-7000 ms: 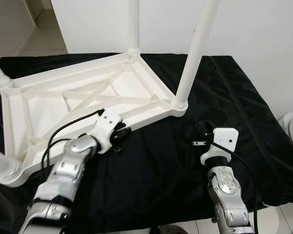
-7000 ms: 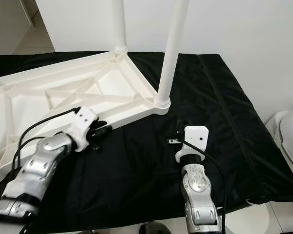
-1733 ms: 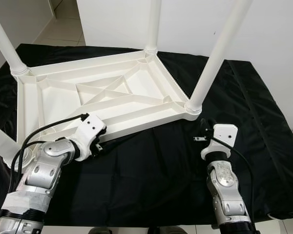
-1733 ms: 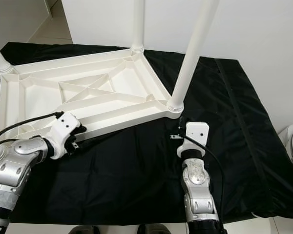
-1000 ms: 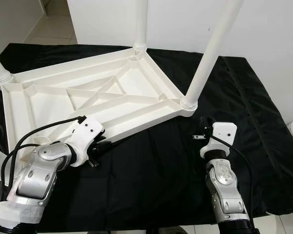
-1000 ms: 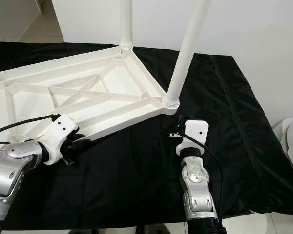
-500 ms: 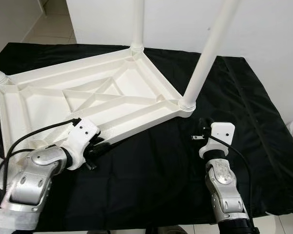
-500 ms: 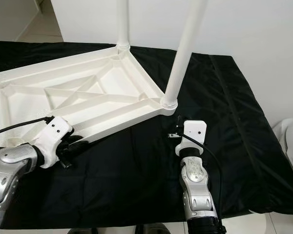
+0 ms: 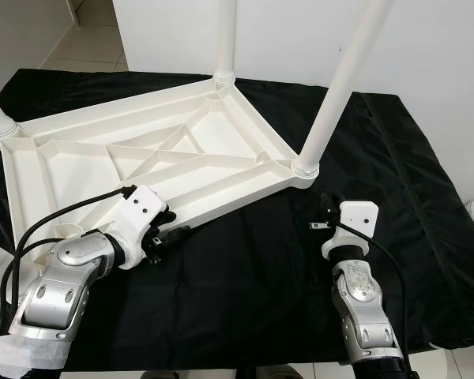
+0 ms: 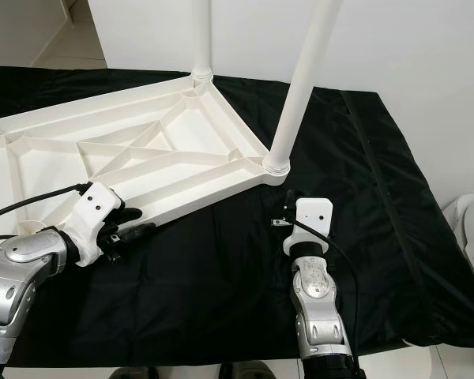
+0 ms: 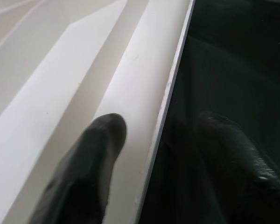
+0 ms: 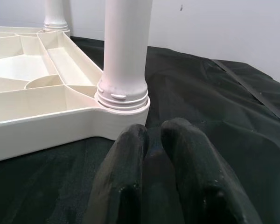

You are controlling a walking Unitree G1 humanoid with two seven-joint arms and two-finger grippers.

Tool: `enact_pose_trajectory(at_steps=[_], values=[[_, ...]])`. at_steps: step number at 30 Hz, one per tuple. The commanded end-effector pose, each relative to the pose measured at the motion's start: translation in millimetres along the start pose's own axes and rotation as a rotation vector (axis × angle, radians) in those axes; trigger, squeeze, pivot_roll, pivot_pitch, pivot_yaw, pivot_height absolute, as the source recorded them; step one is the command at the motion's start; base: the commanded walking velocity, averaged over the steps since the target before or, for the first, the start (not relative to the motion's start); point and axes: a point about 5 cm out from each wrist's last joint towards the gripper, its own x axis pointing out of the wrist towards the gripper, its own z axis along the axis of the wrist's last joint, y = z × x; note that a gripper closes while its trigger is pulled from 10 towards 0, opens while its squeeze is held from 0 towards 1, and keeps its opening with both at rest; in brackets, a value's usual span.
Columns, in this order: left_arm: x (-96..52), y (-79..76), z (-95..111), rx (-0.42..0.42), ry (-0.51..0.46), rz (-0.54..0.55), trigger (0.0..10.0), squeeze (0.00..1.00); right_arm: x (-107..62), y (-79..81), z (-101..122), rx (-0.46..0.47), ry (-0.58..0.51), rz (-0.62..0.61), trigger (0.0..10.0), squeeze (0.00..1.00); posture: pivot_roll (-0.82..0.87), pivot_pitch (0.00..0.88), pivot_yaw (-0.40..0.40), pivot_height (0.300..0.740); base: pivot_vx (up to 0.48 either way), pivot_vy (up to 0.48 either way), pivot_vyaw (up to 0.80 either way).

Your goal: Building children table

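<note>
kids table: white, upside down on the black-covered tabletop, legs sticking up
left claw: spread, one finger over the near rim, the other on the cloth side, so it straddles that edge
rim axis: runs left-near to right-far, claw crosses it
right claw: nearly closed, empty, just near of the right corner leg
nearer arm: left, I'd say

The left arm reaches forward, bent at the elbow, its wrist angled toward the right. The left gripper has its fingers spread, one on each side of a thin white edge. The right arm stretches straight ahead, wrist level. The right gripper has its fingertips close together, not quite touching.
</note>
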Motion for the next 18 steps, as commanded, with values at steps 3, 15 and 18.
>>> enact_pose_trajectory(at_steps=[3, 15, 18], values=[[-0.5, -3.3, 0, 0.024, -0.008, -0.018, 10.0, 0.00, -0.7, -1.4, 0, -0.004, -0.006, -0.002, 10.0, 0.00, 0.08, 0.073, -0.056, 0.740, 0.000, 0.000, 0.00], [3.7, 19.8, -7, -0.041, 0.069, 0.104, 10.0, 0.00, 0.9, -0.2, 0, -0.002, -0.008, -0.005, 10.0, 0.00, 0.08, 0.069, -0.049, 0.740, 0.000, 0.000, 0.00], [7.2, 15.5, -11, -0.046, 0.104, 0.093, 10.0, 0.00, 1.1, -0.8, 1, -0.004, -0.009, -0.007, 10.0, 0.00, 0.08, 0.067, -0.046, 0.740, 0.000, 0.000, 0.00]])
